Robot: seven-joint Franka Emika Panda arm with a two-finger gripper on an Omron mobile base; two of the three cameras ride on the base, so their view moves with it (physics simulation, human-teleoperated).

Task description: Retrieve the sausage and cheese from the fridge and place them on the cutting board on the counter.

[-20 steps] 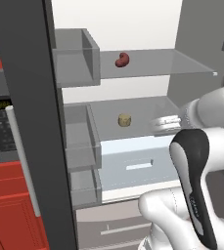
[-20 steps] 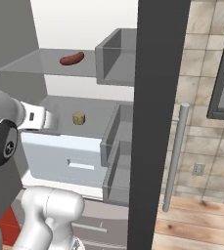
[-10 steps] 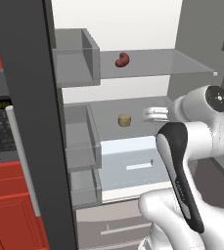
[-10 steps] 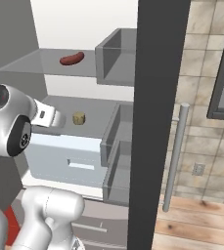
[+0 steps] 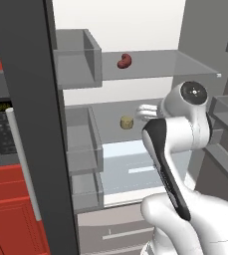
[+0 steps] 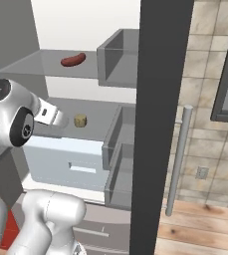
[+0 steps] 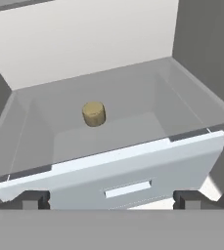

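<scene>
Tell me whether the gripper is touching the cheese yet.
Apart. In the hand view the cheese sits alone on the glass shelf, well beyond the two open fingertips at the bottom edge, with the white drawer front between them.

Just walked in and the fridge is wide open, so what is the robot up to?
The white arm is reaching into the open grey fridge. Its hand, fingers spread and holding nothing, faces the small round tan cheese puck on the middle glass shelf, above the white drawer. The curved reddish-brown sausage lies on the shelf above. Neither is picked up yet.
</scene>
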